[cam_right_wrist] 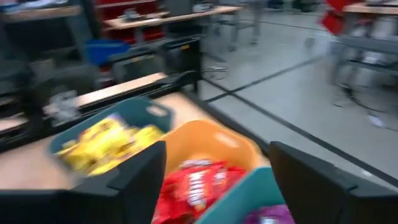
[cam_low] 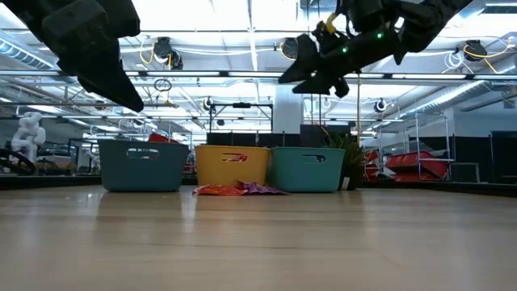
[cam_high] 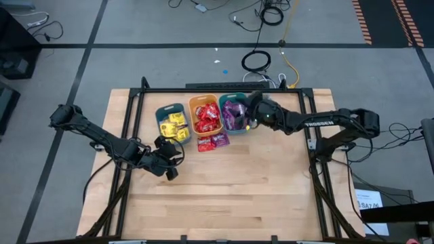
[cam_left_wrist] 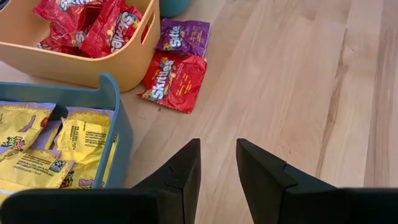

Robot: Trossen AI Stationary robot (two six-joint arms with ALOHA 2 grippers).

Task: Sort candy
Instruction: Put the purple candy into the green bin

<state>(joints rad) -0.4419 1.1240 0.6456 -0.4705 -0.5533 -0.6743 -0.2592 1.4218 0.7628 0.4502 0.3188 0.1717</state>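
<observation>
From my station I take the orange bin (cam_high: 206, 116) in the middle of the row as my reference. My left gripper (cam_high: 168, 163) hangs above the bare wood on the near side of that bin, off toward its left, beside the blue bin (cam_high: 171, 124); in the left wrist view its two dark fingers (cam_left_wrist: 181, 174) stand a narrow gap apart with nothing between them, so I read it as partly open and empty. The blue bin sits just left of the orange bin and holds the yellow candy (cam_high: 173, 126). The orange bin itself is filled with red candy (cam_high: 207, 116). On the table right in front of the orange bin lie two loose packets touching each other, a red packet (cam_left_wrist: 175, 82) and a purple packet (cam_left_wrist: 183, 36), the purple one lying toward the teal bin (cam_high: 235, 112). That teal bin stands just right of the orange bin and holds purple candy (cam_high: 233, 113). My right gripper (cam_high: 252, 105) hovers over the teal bin's far right corner, raised well above the bin rims in the low view; the right wrist view shows its fingers (cam_right_wrist: 140, 180) spread wide apart with nothing held between them, looking down across all three bins.
</observation>
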